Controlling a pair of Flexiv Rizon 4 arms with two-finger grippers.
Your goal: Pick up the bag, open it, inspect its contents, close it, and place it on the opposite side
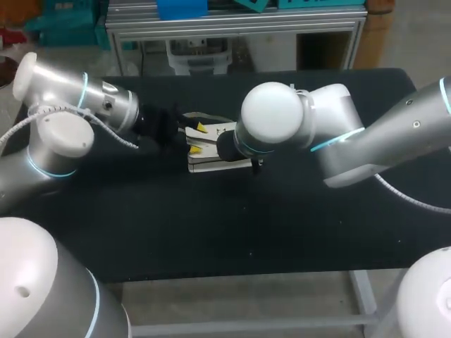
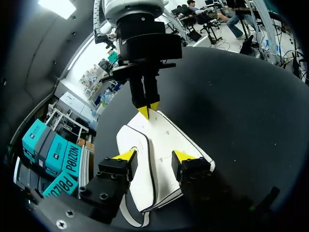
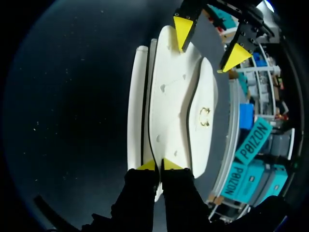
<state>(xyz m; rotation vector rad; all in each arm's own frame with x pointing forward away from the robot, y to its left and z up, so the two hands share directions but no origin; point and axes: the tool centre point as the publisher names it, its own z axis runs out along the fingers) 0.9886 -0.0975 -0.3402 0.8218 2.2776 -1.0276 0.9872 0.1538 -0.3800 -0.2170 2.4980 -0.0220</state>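
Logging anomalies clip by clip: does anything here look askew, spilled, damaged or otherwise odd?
Nothing stands out. The white bag lies flat on the black table with its flap down, and nothing has spilled from it. The right jaws pinch the edge at one end; the left jaws stand open astride the other end.

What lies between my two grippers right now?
Only the white bag: the right gripper pinches its far edge, the open left gripper sits at its near end, per the left wrist view.
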